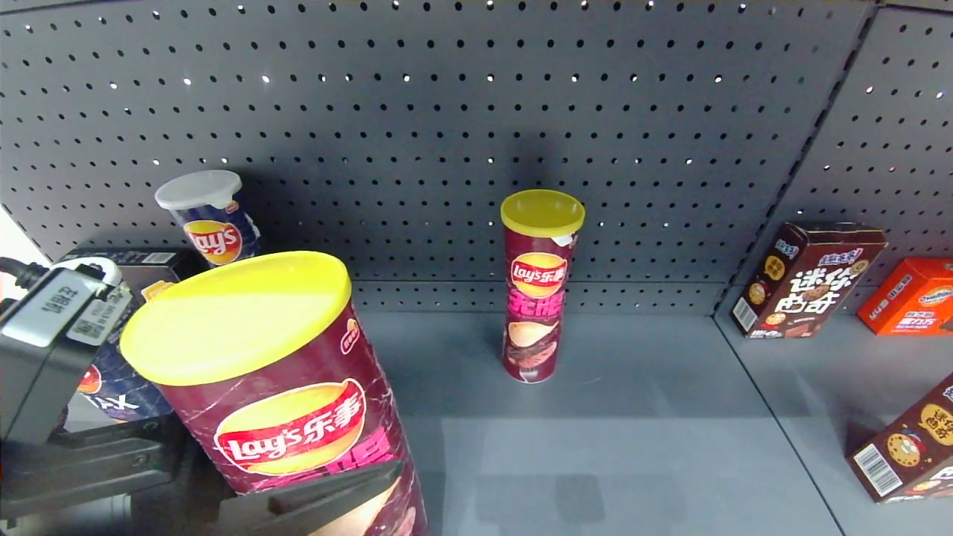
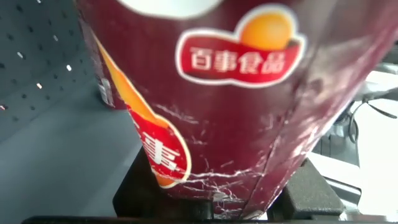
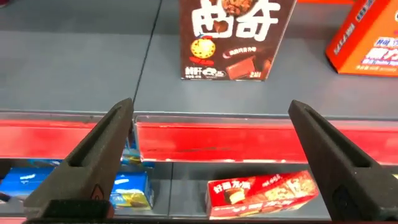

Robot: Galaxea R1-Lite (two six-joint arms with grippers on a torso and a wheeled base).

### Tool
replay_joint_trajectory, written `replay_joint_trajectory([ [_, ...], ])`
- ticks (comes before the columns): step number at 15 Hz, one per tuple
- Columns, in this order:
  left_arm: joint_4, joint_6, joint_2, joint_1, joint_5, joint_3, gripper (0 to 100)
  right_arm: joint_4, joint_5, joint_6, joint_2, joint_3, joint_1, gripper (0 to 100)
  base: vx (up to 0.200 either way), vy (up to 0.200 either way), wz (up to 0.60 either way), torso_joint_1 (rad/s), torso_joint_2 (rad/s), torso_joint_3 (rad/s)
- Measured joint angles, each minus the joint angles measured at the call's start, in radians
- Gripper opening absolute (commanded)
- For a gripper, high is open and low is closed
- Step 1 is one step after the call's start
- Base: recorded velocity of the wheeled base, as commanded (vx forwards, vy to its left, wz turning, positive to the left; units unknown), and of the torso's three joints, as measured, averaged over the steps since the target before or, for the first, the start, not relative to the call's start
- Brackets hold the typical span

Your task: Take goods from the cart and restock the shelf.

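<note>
My left gripper (image 1: 246,484) is shut on a maroon chip can (image 1: 283,402) with a yellow lid, held upright near the shelf's front left. The same can (image 2: 224,106) fills the left wrist view, pinched between the dark fingers (image 2: 311,193). A matching maroon chip can (image 1: 537,286) stands upright on the grey shelf (image 1: 633,417) close to the pegboard back. A dark blue chip can (image 1: 212,216) with a white lid stands at the back left. My right gripper (image 3: 211,155) is open with nothing between its fingers, facing the shelf's red front edge (image 3: 249,140).
Brown cookie boxes (image 1: 808,279) and an orange box (image 1: 908,295) stand on the right shelf section, another brown box (image 1: 904,447) nearer the front. A brown box (image 3: 233,37) and orange box (image 3: 367,37) sit behind the red edge. Lower shelf holds blue packs (image 3: 130,186) and a red box (image 3: 261,193).
</note>
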Motion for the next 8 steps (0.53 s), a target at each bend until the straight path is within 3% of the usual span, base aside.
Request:
replay_joint_trajectory([
  [1,0.001,0.0,0.0,0.0,0.001,0.013,0,-0.001,-0.053,0.026,0.007,-0.006,-0.004,100,0.0,0.0,0.0,0.0,0.0,0.0],
  [3,-0.003,0.0,-0.002,-0.001,0.0,0.039,0,0.018,-0.053,0.048,0.045,-0.1,-0.001,100,0.0,0.0,0.0,0.0,0.0,0.0],
  [8,-0.004,0.0,-0.005,-0.001,0.0,0.05,0,0.099,0.109,-0.052,0.305,-0.51,0.049,100,0.0,0.0,0.0,0.0,0.0,0.0],
])
